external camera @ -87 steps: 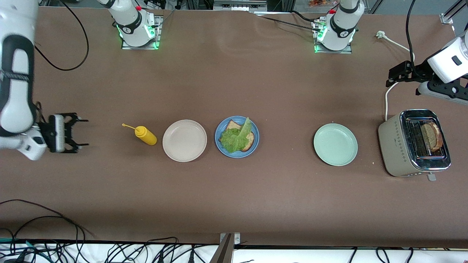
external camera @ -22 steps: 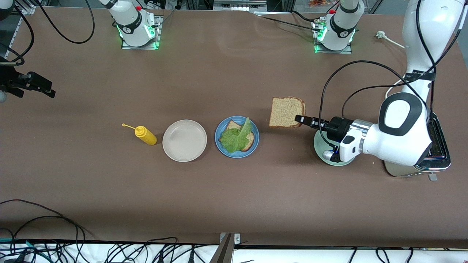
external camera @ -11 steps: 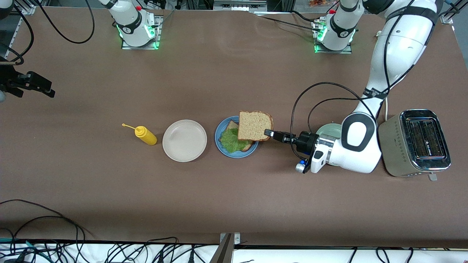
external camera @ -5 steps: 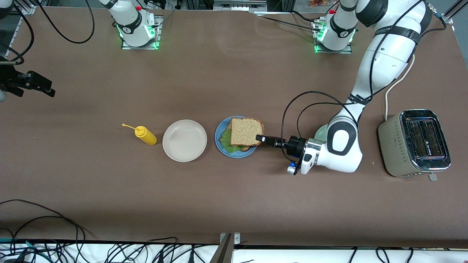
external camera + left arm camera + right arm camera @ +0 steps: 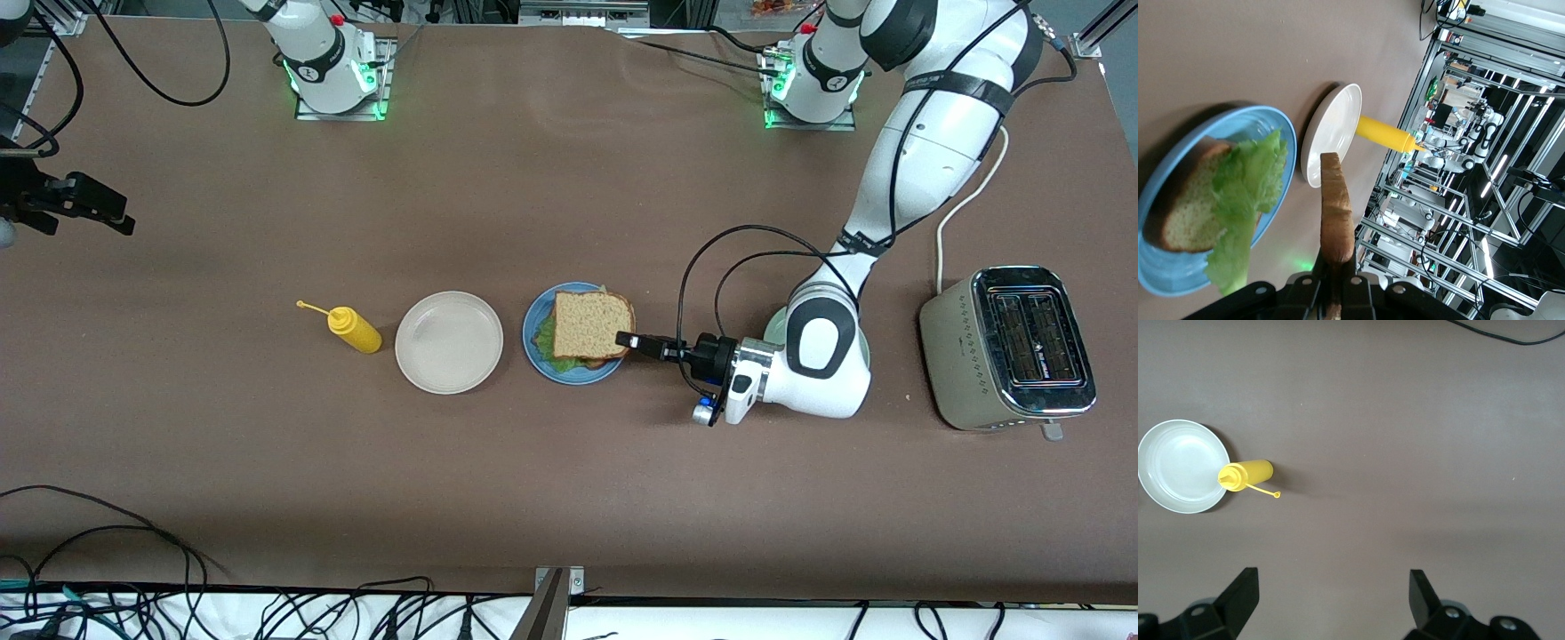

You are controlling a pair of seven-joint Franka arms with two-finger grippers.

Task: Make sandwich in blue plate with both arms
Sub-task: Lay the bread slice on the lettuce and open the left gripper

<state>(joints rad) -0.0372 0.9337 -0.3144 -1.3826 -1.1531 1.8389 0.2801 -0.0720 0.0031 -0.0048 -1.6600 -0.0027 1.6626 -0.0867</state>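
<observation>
No writing could be read on anything; the left gripper (image 5: 628, 341) pinched the top bread slice (image 5: 593, 324) by its edge toward the left arm's end, holding it flat over the lettuce (image 5: 1248, 193) and lower slice (image 5: 1181, 207) on the blue plate (image 5: 537, 356). Beside that plate sat a beige plate (image 5: 449, 341), then a yellow squeeze bottle (image 5: 354, 329), its nozzle pointing toward the right arm's end; a pale green plate (image 5: 775, 320) lay mostly hidden under the left arm, near a toaster (image 5: 1009, 347). The right gripper (image 5: 1331, 593) waited with fingers spread above bare table (image 5: 569, 489).

Three plates — one blue (image 5: 533, 342), one beige (image 5: 449, 342), one pale green (image 5: 775, 322) — two bread slices (image 5: 593, 325), one lettuce leaf (image 5: 1248, 200), one yellow bottle (image 5: 354, 330), one toaster (image 5: 1009, 348).
</observation>
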